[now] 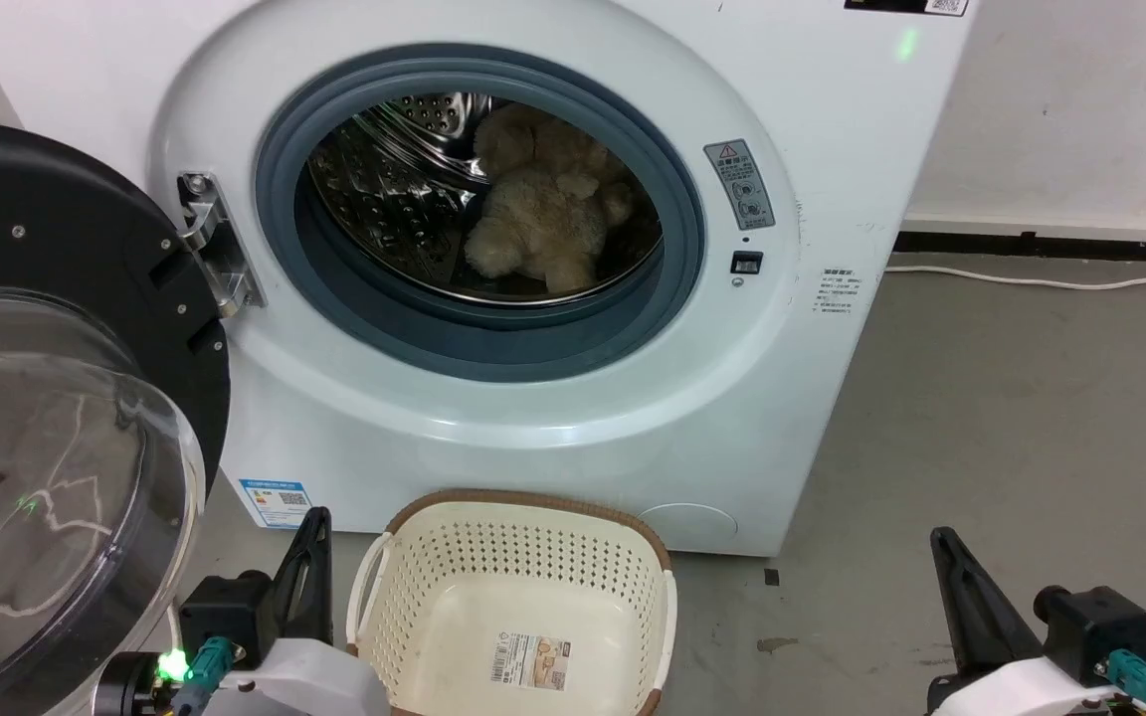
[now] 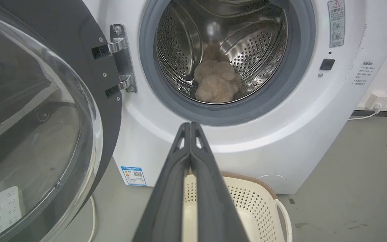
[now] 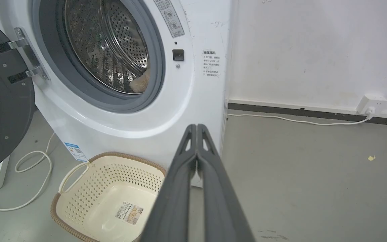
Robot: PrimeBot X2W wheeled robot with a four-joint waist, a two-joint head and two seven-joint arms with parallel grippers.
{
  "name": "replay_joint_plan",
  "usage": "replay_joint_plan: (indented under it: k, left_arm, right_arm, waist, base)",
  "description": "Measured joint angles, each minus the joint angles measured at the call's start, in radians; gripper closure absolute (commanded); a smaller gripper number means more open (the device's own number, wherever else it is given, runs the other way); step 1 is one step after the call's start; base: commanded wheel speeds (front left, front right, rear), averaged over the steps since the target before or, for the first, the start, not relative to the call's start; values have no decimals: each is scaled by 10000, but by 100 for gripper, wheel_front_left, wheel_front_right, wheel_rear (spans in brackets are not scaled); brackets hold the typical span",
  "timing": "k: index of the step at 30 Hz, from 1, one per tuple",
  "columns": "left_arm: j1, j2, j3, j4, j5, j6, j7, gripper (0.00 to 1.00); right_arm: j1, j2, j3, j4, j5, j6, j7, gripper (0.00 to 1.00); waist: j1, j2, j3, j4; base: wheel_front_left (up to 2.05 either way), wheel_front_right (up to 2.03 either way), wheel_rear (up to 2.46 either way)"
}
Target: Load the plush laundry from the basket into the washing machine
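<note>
Fluffy beige plush laundry point(image 1: 545, 214) lying far inside the shiny perforated steel drum point(image 1: 384, 189) of the large white front-loading washing machine point(image 1: 812, 149), behind its grey rubber seal point(image 1: 493, 338). Black-framed round door point(image 1: 56, 219) with clear bubble window swung wide open at left. On the grey floor point(image 1: 1011, 418) just before the machine, cream perforated plastic basket point(image 1: 523, 497) with brown woven-look rim, a label sticker point(image 1: 530, 661) on its bare bottom. At near left, beside the basket, left fingers point(image 2: 190, 134) pressed fully together, holding nothing; at near right, well apart from it, right fingers point(image 3: 197, 134) likewise closed and empty.
</note>
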Motion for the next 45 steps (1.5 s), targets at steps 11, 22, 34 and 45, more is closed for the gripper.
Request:
replay_joint_plan:
  k: [11, 22, 34, 45]
  left_arm:
    - [-4, -134, 88, -40, 249, -61, 94, 100]
    - [-36, -228, 222, -84, 502, -86, 211, 100]
    - [-41, -307, 349, -127, 709, -104, 349, 100]
    - [-46, -441, 437, -176, 963, -176, 451, 100]
  right_arm:
    - [-154, 0, 25, -13, -192, 0, 136, 100]
    - [-240, 0, 50, -31, -364, 0, 253, 100]
    - [-412, 0, 81, -69, -564, 0, 428, 100]
    - [-479, 0, 92, -84, -742, 0, 558, 100]
  waist:
    - [0, 0, 13, 1]
    - [1, 0, 26, 2]
    - [1, 0, 39, 3]
    - [1, 0, 52, 4]
  base:
    - [0, 0, 0]
    - [0, 0, 0]
    - [0, 0, 0]
    - [0, 0, 0]
